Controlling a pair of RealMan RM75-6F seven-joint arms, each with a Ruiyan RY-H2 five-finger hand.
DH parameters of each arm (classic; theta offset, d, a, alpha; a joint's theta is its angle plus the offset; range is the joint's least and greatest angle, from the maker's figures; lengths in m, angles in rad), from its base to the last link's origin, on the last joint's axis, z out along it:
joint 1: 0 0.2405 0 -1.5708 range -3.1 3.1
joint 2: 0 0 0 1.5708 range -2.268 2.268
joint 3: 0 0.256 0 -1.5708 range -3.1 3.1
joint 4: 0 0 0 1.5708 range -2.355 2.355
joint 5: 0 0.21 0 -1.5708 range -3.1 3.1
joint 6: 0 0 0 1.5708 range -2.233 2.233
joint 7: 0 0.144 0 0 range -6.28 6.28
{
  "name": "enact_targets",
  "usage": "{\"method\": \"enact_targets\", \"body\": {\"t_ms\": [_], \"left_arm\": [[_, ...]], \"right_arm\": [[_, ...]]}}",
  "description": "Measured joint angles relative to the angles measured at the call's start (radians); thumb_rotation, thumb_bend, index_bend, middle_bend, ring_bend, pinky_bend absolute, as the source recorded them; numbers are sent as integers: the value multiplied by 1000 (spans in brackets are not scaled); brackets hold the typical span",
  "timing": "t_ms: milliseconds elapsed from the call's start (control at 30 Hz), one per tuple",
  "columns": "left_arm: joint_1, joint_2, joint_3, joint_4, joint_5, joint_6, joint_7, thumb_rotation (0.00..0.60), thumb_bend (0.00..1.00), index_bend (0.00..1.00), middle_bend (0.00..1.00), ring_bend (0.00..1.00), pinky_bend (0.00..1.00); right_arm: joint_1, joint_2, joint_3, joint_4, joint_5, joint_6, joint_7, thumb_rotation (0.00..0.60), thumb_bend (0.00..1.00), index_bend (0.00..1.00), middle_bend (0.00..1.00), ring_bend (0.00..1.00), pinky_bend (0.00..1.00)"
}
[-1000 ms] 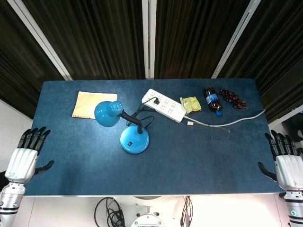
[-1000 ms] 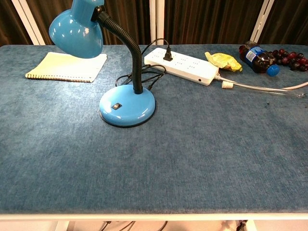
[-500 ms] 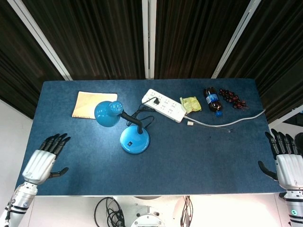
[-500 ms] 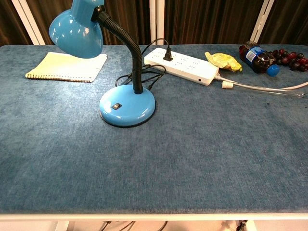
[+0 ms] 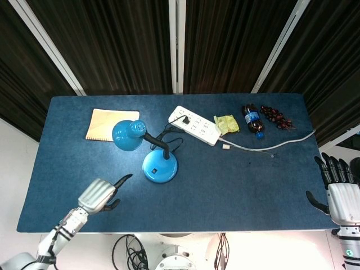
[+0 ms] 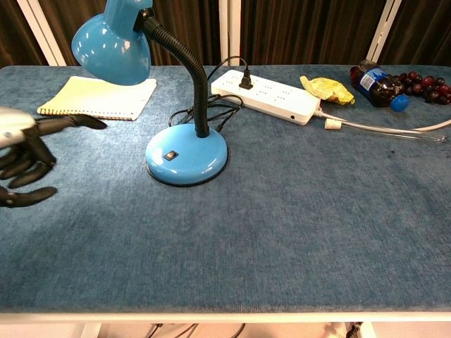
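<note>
Your left hand (image 5: pixel 100 194) has come in over the table toward the lamp (image 5: pixel 159 166), one finger pointing, others curled, holding nothing. Your right hand (image 5: pixel 339 194), fingers spread and empty, stays far right of the lamp.

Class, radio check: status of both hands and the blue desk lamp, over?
Left hand empty, one finger pointing at blue desk lamp, not touching. Right hand open at table edge. Lamp between.
</note>
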Motion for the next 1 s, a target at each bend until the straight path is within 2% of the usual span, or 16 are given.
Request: {"method": "enact_targets", "body": {"t_ms": [167, 367, 700, 1000], "left_arm": [[-68, -74, -25, 13, -88, -95, 80, 600, 427, 61, 800, 757, 802], [-113, -116, -46, 23, -170, -137, 136, 600, 451, 45, 814, 774, 806], [-176, -142, -67, 51, -284, -201, 196, 600, 473, 34, 815, 781, 809], [-214, -148, -66, 74, -354, -210, 232, 600, 475, 34, 816, 782, 809]], "right_arm": [[-2, 8, 2, 6, 9, -2, 10, 600, 176, 0, 0, 0, 0], [-3, 7, 2, 18, 14, -4, 18, 600, 176, 0, 0, 0, 0], [-8, 19, 6, 18, 18, 5, 40, 600, 176, 0, 0, 0, 0], [-6, 25, 15, 14, 22, 7, 45, 600, 176, 0, 0, 0, 0]]}}
